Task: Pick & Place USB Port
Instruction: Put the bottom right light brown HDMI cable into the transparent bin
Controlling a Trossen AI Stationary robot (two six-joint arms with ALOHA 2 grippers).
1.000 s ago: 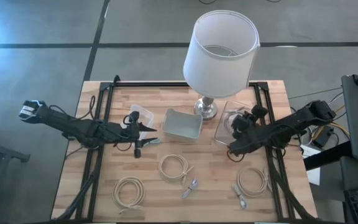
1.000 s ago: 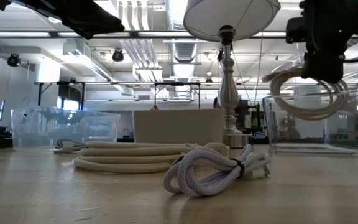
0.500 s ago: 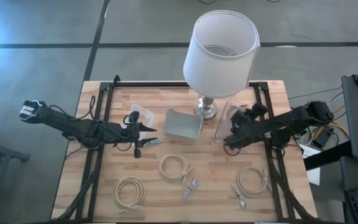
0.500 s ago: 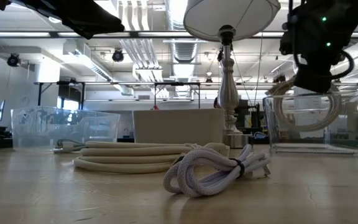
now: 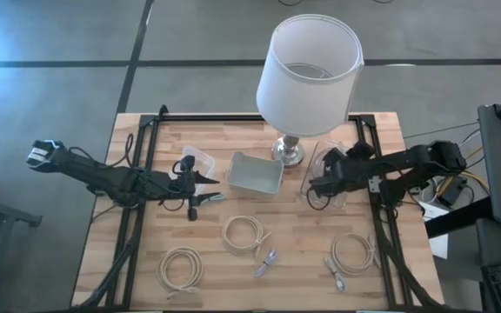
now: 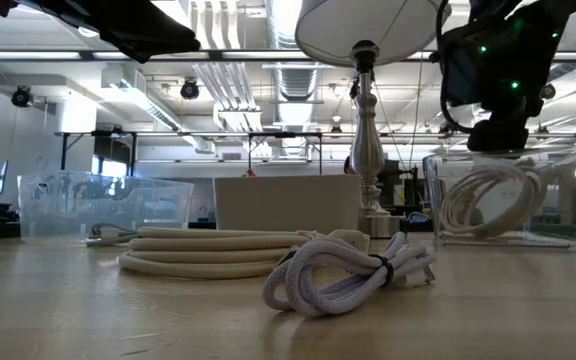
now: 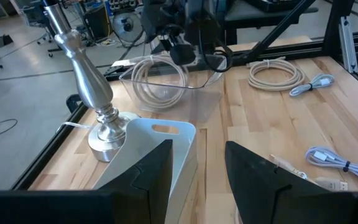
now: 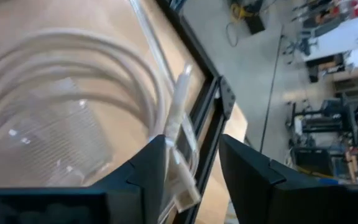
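Observation:
A cream USB cable coil leans inside the clear container at the table's right, right of the lamp base. My right gripper hovers just above that container, fingers apart. In the right wrist view the coil lies below and its plug end stands between the fingers. My left gripper waits open at the table's left, beside the grey tray. My right gripper stands open over the coil. Its plug end shows in the gap close to one finger; I cannot tell whether they touch. The coil rests on the container's floor, not hanging from the fingers.
A lamp stands at the far middle on its metal base. A small clear tub sits far left. Loose cable coils and a pale bundled cable lie toward the near edge.
My right gripper has come down a little, over the clear container, and has opened. The cream coil, which hung from its fingers, has dropped and now rests inside the container.

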